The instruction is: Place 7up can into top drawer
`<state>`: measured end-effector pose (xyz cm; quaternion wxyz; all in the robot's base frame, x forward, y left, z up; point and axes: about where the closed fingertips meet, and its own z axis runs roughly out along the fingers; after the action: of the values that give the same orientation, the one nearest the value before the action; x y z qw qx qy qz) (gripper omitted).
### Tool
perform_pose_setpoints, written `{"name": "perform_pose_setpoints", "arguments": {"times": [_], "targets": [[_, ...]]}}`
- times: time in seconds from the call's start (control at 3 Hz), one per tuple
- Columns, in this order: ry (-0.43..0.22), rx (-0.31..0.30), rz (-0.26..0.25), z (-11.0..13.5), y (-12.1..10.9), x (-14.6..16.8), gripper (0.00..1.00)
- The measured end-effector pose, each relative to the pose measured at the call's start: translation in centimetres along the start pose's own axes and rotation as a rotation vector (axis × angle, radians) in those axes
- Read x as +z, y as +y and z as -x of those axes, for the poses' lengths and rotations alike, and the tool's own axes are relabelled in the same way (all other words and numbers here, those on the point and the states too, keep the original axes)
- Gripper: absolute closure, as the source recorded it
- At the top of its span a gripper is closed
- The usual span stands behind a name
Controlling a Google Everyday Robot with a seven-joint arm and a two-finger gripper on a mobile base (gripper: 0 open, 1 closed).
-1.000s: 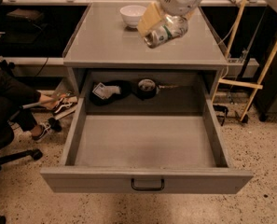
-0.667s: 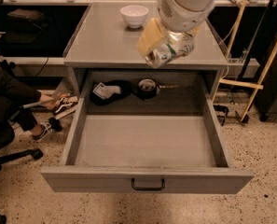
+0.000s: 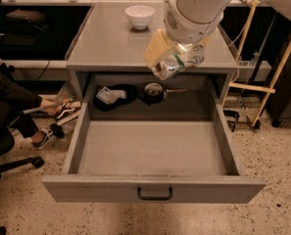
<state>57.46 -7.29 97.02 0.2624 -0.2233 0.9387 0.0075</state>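
Observation:
The 7up can (image 3: 178,62) is a silvery can with a green mark, held tilted in my gripper (image 3: 172,58). The gripper is shut on the can, with a yellowish finger pad (image 3: 156,48) on its left side. It hangs above the front edge of the cabinet top, over the back of the top drawer (image 3: 155,153). The drawer is pulled fully out; its grey front panel carries a small black bar handle (image 3: 155,195). The white arm comes down from the upper right.
A white bowl (image 3: 139,15) stands at the back of the cabinet top (image 3: 110,43). A black pouch (image 3: 113,96) and a round black item (image 3: 153,91) lie at the drawer's back. A person's legs and shoes (image 3: 47,114) are at the left, with a chair base. Wooden frame (image 3: 267,72) at right.
My gripper has moved forward and down with the can, from over the cabinet top toward the open drawer. The drawer and bowl have not moved.

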Motion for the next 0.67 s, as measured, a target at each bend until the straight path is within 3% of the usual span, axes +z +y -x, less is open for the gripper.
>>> {"name": "perform_pose_setpoints", "arguments": {"times": [0.33,0.67], "targets": [[0.025,0.054,-0.066,-1.9,-0.3,4.8,1.00],[0.077,0.165,-0.091,-6.7,-0.4,12.8,1.00]]}}
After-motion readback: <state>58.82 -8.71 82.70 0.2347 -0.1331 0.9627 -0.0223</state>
